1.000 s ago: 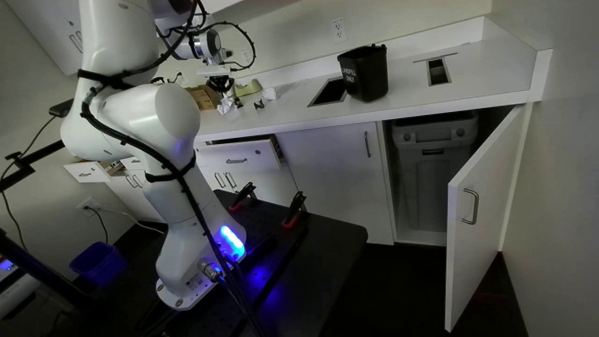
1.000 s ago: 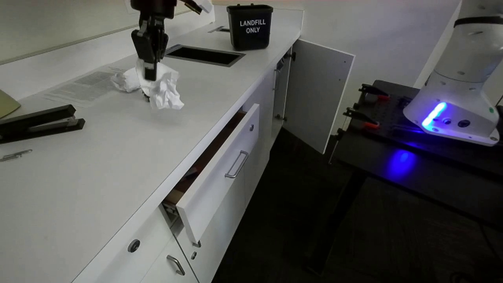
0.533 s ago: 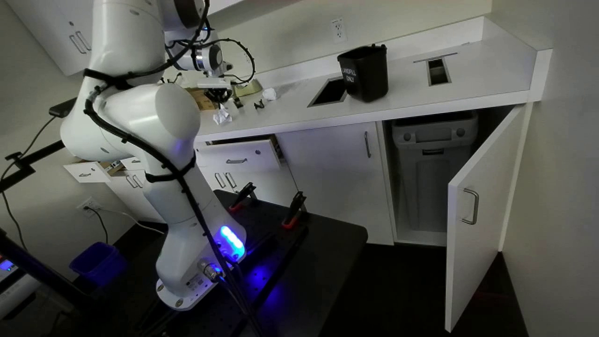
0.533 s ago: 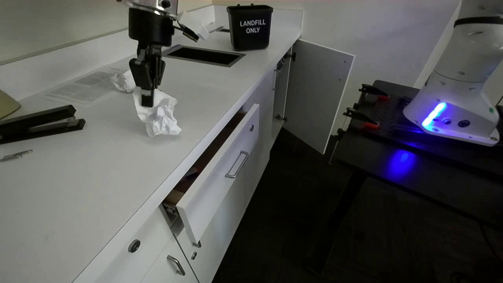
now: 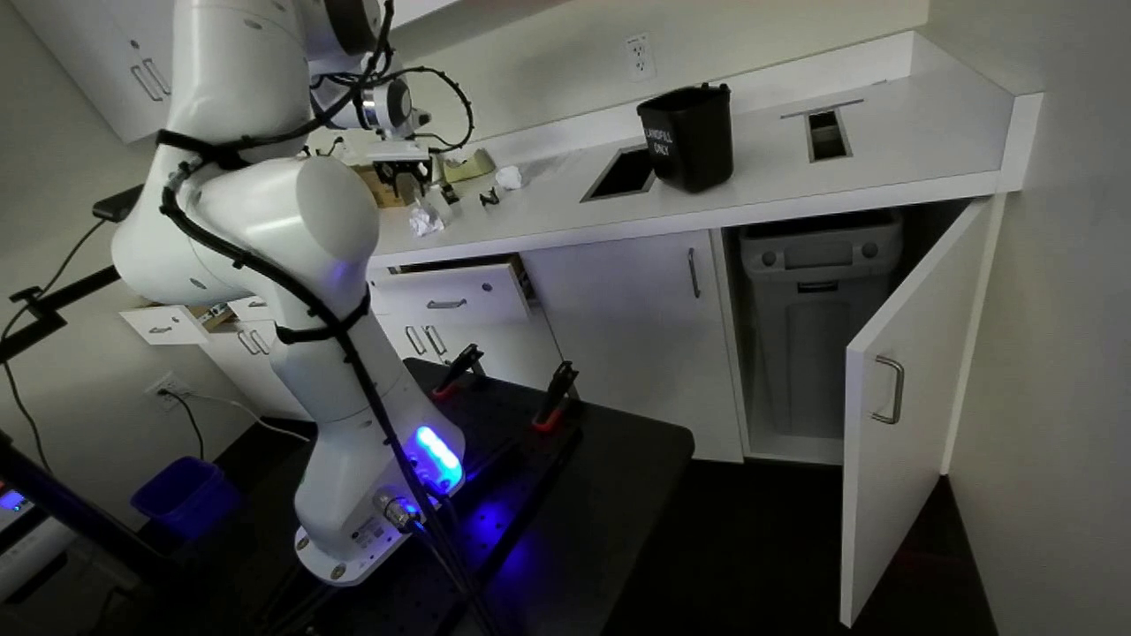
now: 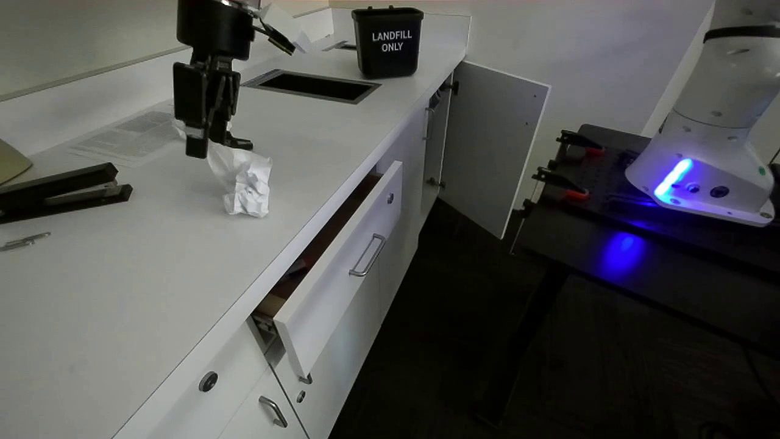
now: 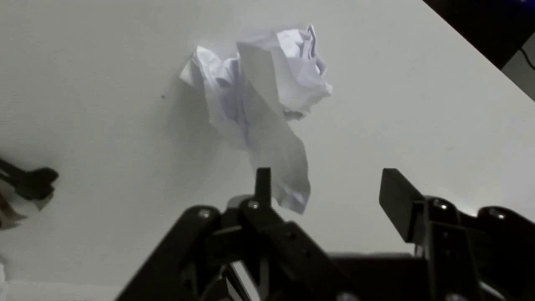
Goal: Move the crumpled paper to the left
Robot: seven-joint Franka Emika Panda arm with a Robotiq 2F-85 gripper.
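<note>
The crumpled paper (image 6: 247,183), a white wrinkled wad, stands on the countertop near its front edge; it also shows in an exterior view (image 5: 426,219) and the wrist view (image 7: 267,88). A loose flap of it reaches back between my gripper's jaws (image 7: 326,190), close to one of the fingers (image 7: 263,184). Whether flap and finger touch, I cannot tell. A wide gap separates the two fingers, and nothing is clamped there. In an exterior view the black gripper hovers just above and beside the wad. A second white paper wad (image 5: 509,177) lies farther back.
A black stapler (image 6: 61,190) and a pen (image 6: 24,241) lie on the counter. A small black object (image 5: 489,198) sits near the second wad. The black landfill bin (image 6: 388,49) stands beside a counter opening (image 6: 317,87). Below, a drawer (image 6: 347,268) is pulled out.
My gripper came down holding the paper, then spread its fingers and let go. The paper now rests on the counter, and the gripper has shifted slightly away from it.
</note>
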